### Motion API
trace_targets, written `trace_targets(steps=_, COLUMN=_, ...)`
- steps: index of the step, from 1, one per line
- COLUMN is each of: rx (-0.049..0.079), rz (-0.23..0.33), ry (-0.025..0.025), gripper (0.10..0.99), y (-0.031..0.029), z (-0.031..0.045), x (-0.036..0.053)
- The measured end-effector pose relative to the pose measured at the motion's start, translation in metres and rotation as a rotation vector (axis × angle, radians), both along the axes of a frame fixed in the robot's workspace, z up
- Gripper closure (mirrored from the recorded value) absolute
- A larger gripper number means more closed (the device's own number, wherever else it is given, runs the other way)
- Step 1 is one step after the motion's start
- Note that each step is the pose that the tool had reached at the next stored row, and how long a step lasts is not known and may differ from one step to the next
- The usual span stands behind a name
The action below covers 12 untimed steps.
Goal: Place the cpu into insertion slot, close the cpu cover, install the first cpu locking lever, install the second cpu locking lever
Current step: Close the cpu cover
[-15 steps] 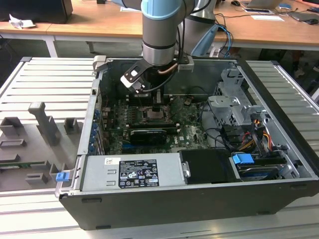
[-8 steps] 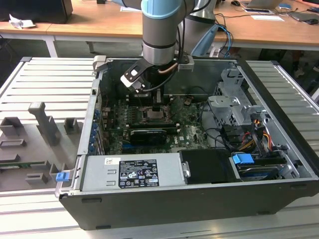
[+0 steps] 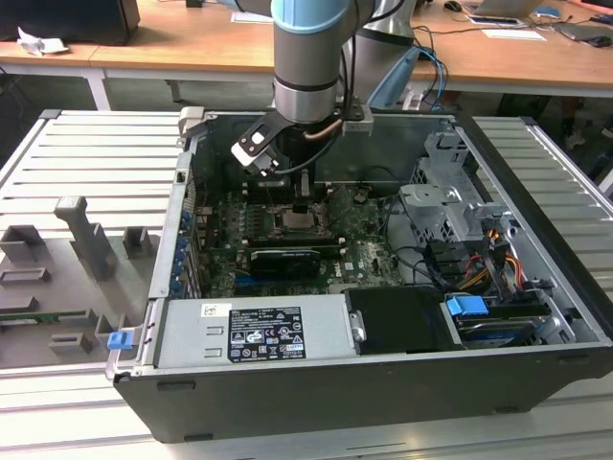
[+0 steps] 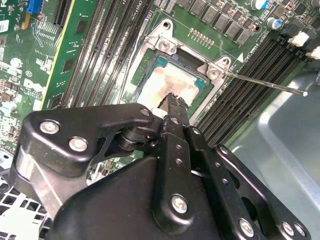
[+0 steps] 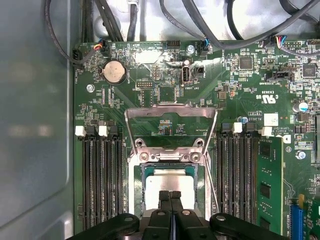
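Observation:
The cpu [image 4: 165, 80], a flat square chip with a dull silver-beige top, lies in the insertion slot [image 5: 197, 187] on the green motherboard. My gripper [image 4: 173, 98] is shut, its two black fingers pressed together with nothing between them, and the tips are on or just above the cpu's top [image 5: 167, 180]. The cpu cover [image 5: 170, 110], a thin silver frame with a large window, stands swung open beyond the slot. One thin wire locking lever [image 4: 265, 83] sticks out free beside the slot. In the exterior view the gripper [image 3: 299, 206] reaches down into the open case.
Black memory slots [image 5: 102, 180] flank the socket on both sides. A long black card [image 3: 283, 259], the grey power supply [image 3: 254, 331] and the drive cage [image 3: 450, 206] with cables crowd the case. A grey foam holder [image 3: 72, 259] lies at the exterior view's left.

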State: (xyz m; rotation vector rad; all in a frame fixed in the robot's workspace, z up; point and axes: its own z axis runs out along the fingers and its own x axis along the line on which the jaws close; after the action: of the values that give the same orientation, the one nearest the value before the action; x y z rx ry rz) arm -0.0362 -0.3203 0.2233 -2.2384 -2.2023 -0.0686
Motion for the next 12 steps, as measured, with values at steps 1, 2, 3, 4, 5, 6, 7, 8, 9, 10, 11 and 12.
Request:
trace_targets(steps=1, rx=0.000, rz=0.000, ry=0.0000, gripper=0.980, y=0.0000, z=0.0005, x=0.0000)
trace_targets(steps=2, rx=0.000, rz=0.000, ry=0.0001, gripper=0.980, y=0.0000, z=0.0013, x=0.0000)
trace_targets(steps=3, rx=0.000, rz=0.000, ry=0.0000, gripper=0.980, y=0.0000, z=0.0017, x=0.0000)
trace_targets(steps=4, rx=0.000, rz=0.000, ry=0.0000, gripper=0.980, y=0.0000, z=0.0021, x=0.0000)
trace_targets(steps=5, rx=0.000, rz=0.000, ry=0.0000, gripper=0.980, y=0.0000, z=0.0029, x=0.0000)
trace_targets(steps=6, rx=0.000, rz=0.000, ry=0.0000, gripper=0.980, y=0.0000, z=0.0031, x=0.0000)
trace_targets(steps=7, rx=0.000, rz=0.000, ry=0.0000, gripper=0.980, y=0.0000, z=0.0034, x=0.0000)
trace_targets(steps=8, rx=0.000, rz=0.000, ry=0.0001, gripper=0.980, y=0.0000, z=0.0040, x=0.0000)
trace_targets(steps=9, rx=0.000, rz=0.000, ry=0.0001, gripper=0.980, y=0.0000, z=0.0047, x=0.0000)
trace_targets(steps=10, rx=0.000, rz=0.000, ry=0.0001, gripper=0.980, y=0.0000, z=0.0058, x=0.0000)
trace_targets(steps=11, rx=0.000, rz=0.000, ry=0.0000, gripper=0.980, y=0.0000, z=0.0065, x=0.0000)
trace_targets(steps=12, rx=0.000, rz=0.000, ry=0.0000, gripper=0.980, y=0.0000, z=0.0074, x=0.0000)
